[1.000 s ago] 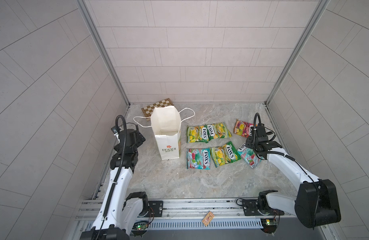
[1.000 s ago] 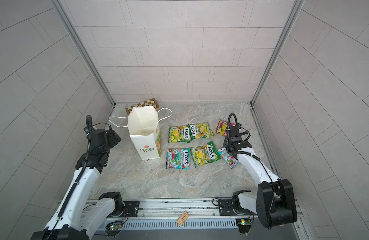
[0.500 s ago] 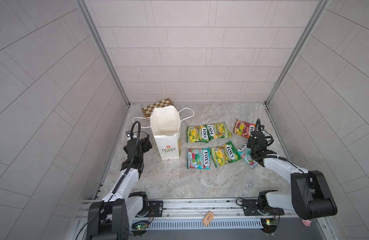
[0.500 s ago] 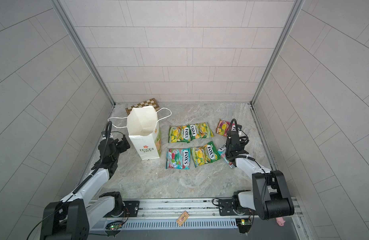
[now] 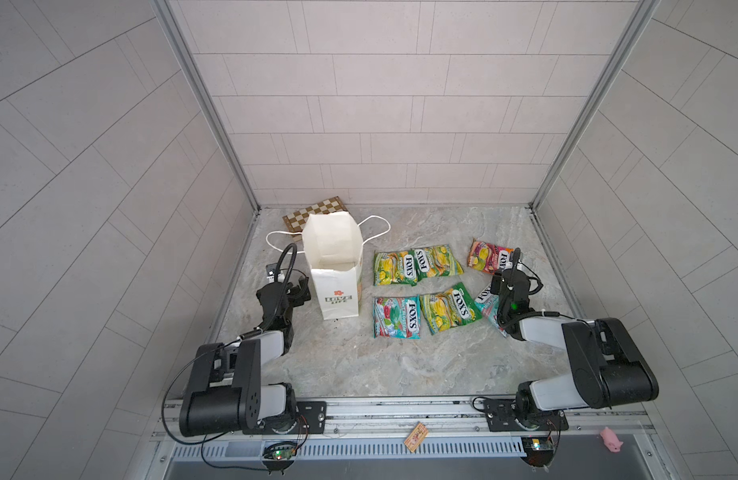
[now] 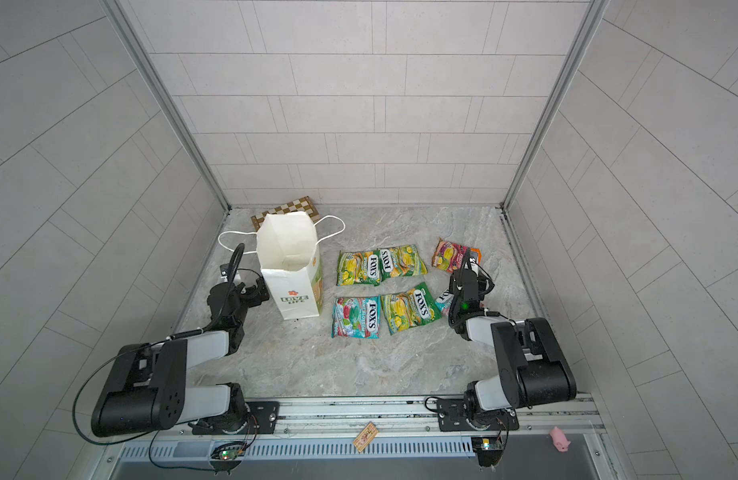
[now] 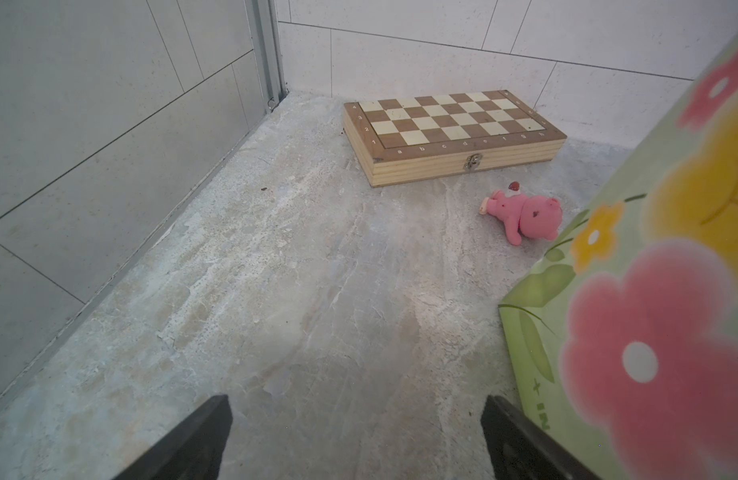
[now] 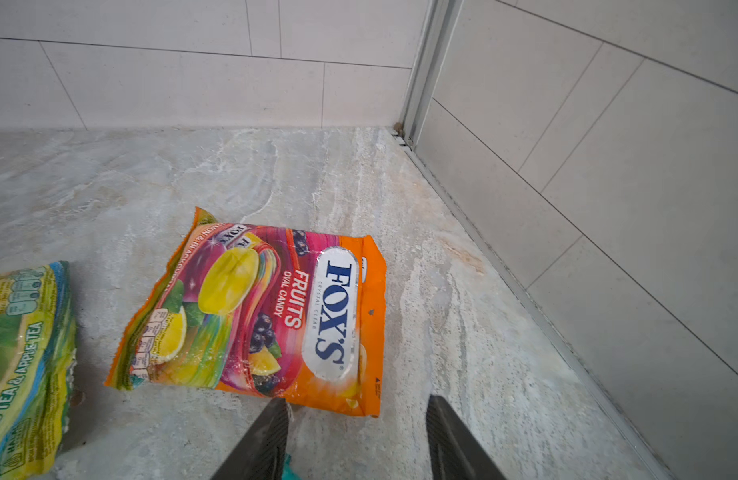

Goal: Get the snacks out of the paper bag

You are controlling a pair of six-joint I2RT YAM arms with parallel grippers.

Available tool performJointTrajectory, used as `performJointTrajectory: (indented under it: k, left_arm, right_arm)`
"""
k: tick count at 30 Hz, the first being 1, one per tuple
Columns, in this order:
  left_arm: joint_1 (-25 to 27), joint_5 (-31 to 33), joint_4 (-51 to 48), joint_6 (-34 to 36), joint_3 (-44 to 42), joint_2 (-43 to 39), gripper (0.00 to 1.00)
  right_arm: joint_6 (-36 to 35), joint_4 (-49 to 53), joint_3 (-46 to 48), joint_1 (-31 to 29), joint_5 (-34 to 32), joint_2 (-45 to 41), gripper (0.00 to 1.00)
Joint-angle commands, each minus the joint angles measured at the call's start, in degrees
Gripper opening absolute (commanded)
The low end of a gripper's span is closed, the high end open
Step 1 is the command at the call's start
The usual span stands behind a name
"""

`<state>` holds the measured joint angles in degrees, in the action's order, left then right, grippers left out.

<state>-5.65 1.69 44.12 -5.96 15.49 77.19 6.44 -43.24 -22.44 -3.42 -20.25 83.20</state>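
We log the paper bag [image 5: 338,286] upright, just beside our left gripper [image 7: 356,419], released; right gripper [image 8: 356,415], released, near the snacks [image 5: 404,270].

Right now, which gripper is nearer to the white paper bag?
Left. The left gripper sits close beside the paper bag, on its left in both top views. The right gripper is on the far side of the snacks, by the pink-orange packet.

The white paper bag [image 5: 336,266] stands upright and open, six glossy FOX'S snacks [image 5: 394,269] lying flat beside it.
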Motion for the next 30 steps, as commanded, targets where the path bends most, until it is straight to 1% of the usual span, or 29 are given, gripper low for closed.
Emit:
performJointTrajectory:
  k: [1, 2, 4, 7, 9, 10, 12, 13, 14, 15, 16, 22, 30]
  left_arm:
    - [-0.4, -0.5, 4.5, -1.1, 3.0, 1.8, 1.0]
    - [-0.5, -0.6, 4.9, -2.5, 2.9, 2.3, 1.0]
    - [-0.4, -2.4, 9.0, -1.5, 1.6, 4.7, 1.0]
    - [-0.4, -5.0, 25.6, -1.2, -2.2, 13.1, 1.0]
    - [-0.4, -8.0, 31.2, -0.5, -2.6, 16.9, 1.0]
    - [-0.4, -7.2, 28.4, -0.5, -2.3, 15.3, 1.0]
    - [-0.1, -3.8, 22.1, -0.6, -0.4, 13.7, 1.0]
    - [0.5, -3.0, 21.6, -0.3, 0.1, 14.0, 1.0]
    - [0.7, -2.8, 21.7, -0.2, 0.5, 14.4, 1.0]
    - [0.7, -2.8, 21.3, -0.2, 0.5, 14.1, 1.0]
    - [0.7, -3.0, 20.9, 0.0, 0.4, 13.8, 1.0]
    - [0.8, -3.1, 23.4, -0.3, -0.6, 14.3, 1.0]
    - [0.7, -2.7, 22.2, -0.2, 0.0, 14.1, 1.0]
  right_arm:
    - [-3.0, -4.6, 0.4, 0.1, 2.8, 0.8, 0.55]
    - [-2.9, -5.1, 0.7, 0.1, 2.8, 1.1, 0.55]
    - [-3.1, -7.9, 1.4, 0.1, 3.4, 2.4, 0.56]
    - [-3.7, -12.3, 2.5, 0.1, 4.8, 5.2, 0.56]
    - [-4.0, -13.9, 2.8, 0.1, 5.6, 6.6, 0.57]
    - [-4.2, -15.0, 2.8, 0.1, 5.7, 7.3, 0.58]
    - [-3.8, -13.1, 2.4, 0.1, 4.9, 6.8, 0.61]
    - [-3.8, -14.0, 2.5, 0.1, 4.8, 7.1, 0.67]
    - [-3.9, -13.9, 2.5, 0.1, 4.9, 7.1, 0.75]
    - [-3.9, -13.6, 2.5, 0.1, 4.8, 7.0, 0.94]
    - [-3.9, -13.9, 2.5, 0.1, 4.9, 7.1, 0.99]
    - [-4.0, -13.9, 2.5, 0.1, 4.9, 7.1, 0.99]
    - [-4.0, -13.9, 2.5, 0.1, 4.9, 7.1, 0.99]
